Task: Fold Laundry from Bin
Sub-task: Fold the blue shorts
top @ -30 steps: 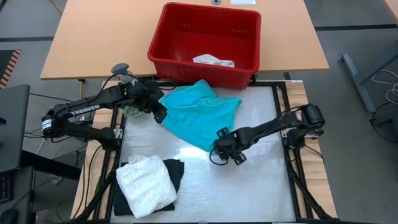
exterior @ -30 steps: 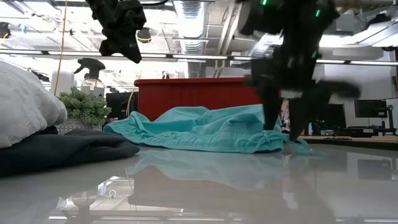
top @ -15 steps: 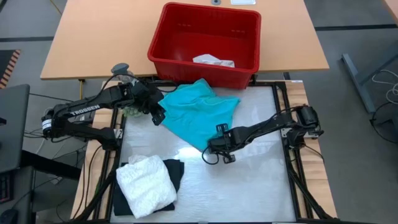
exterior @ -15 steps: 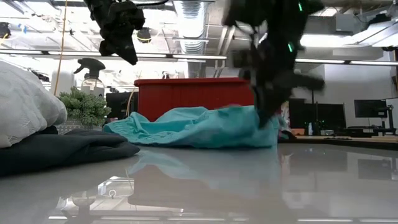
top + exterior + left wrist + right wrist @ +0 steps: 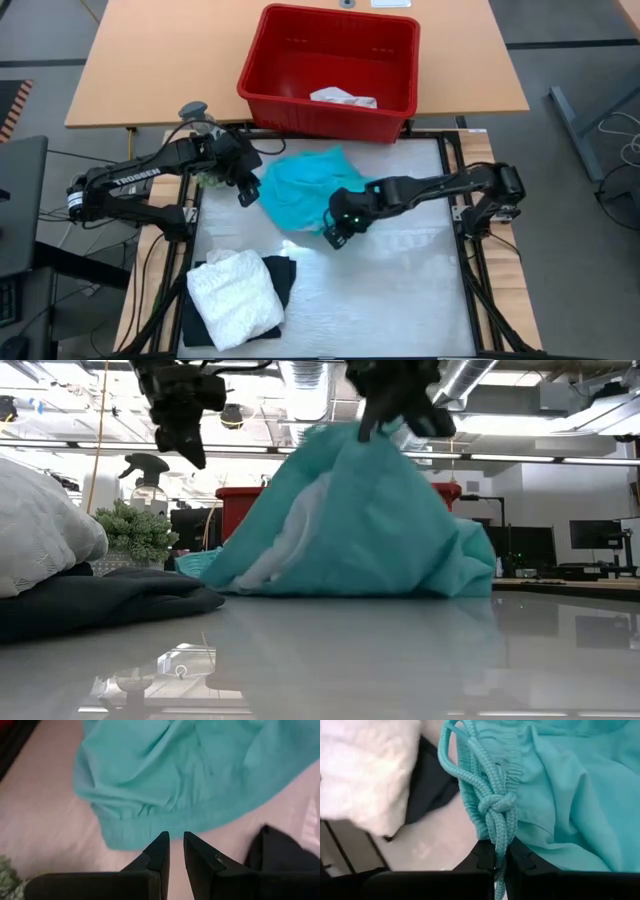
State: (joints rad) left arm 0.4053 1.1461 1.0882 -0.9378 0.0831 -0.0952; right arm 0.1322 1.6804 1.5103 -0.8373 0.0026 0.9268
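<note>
- High view: the right gripper (image 5: 338, 222) sits at centre frame, clamped on the lower edge of the teal garment (image 5: 300, 185), which lies bunched just below the bin (image 5: 330, 62). A white piece (image 5: 342, 97) remains inside the bin, at top centre. The left gripper (image 5: 243, 185) hangs at the teal garment's left edge, fingers nearly together and holding nothing. A white folded item (image 5: 235, 297) rests on a black one (image 5: 283, 277) at lower left.
- Low view: the right gripper (image 5: 398, 405), at top centre, holds the teal garment (image 5: 365, 525) up like a tent, its hem on the table (image 5: 400, 660). The left gripper (image 5: 180, 420) hovers at upper left, clear of the cloth. A plant (image 5: 135, 530) stands at left.
- Left wrist view: the narrow fingers (image 5: 159, 851) point at the teal hem (image 5: 145, 820), apart from it.
- Right wrist view: the fingers (image 5: 485, 856) pinch the knotted drawstring (image 5: 495, 805) and the waistband.
- Doing it well: the lift probably needs a slow, even pull so that the cloth hangs flat. The left gripper should likely open and take the opposite waistband corner. A grip that catches mostly cord may slip.
</note>
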